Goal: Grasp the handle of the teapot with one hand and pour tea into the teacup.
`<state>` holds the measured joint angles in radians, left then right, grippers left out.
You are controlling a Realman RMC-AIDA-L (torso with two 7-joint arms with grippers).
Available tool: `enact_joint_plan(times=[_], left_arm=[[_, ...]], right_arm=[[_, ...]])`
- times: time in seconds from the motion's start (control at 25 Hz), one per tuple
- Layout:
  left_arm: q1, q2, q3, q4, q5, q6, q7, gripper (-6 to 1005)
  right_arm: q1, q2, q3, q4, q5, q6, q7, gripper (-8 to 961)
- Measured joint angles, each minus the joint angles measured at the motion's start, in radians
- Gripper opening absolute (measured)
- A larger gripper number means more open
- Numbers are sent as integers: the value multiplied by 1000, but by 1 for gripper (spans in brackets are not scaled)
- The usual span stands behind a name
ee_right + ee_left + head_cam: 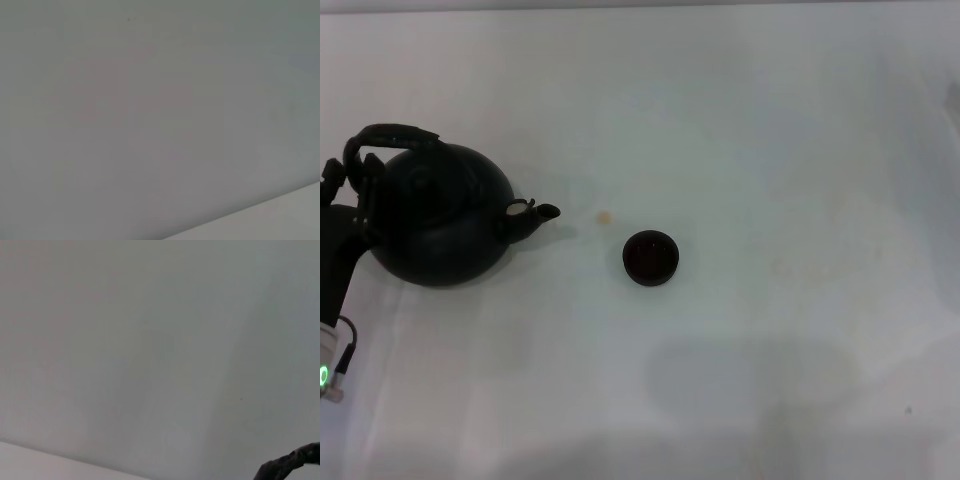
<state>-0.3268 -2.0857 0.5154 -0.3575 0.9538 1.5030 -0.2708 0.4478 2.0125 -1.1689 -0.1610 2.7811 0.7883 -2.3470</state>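
Observation:
The matte black teapot (440, 215) stands at the left of the white table (770, 150), its stubby spout (535, 213) pointing right toward the teacup (650, 257). The teacup is a tiny dark round cup sitting upright about a spout's length beyond the spout tip. The arched handle (395, 135) loops over the pot's top. My left gripper (355, 185) is at the handle's left end, against the pot's left side. A dark rough piece, likely the handle (290, 465), shows at the edge of the left wrist view. My right gripper is out of view.
A small tan speck (605, 216) lies on the table between the spout and the cup. The right wrist view shows only bare white surface (160, 120).

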Motion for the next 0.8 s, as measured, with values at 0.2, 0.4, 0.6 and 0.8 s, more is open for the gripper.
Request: enact_joint_plan(times=[0.2, 0.4, 0.6, 0.8], left_arm=[[3, -1, 0, 0, 5, 27, 0, 488], [24, 0, 2, 1, 9, 70, 7, 660], [39, 0, 2, 1, 10, 71, 3, 810], [51, 0, 3, 1, 11, 77, 1, 858]], right_arm=[[0, 0, 0, 0, 0, 0, 0, 824], [-1, 0, 0, 2, 0, 0, 0, 824], [-1, 0, 0, -1, 0, 0, 0, 824], [1, 0, 0, -4, 0, 0, 0, 824]])
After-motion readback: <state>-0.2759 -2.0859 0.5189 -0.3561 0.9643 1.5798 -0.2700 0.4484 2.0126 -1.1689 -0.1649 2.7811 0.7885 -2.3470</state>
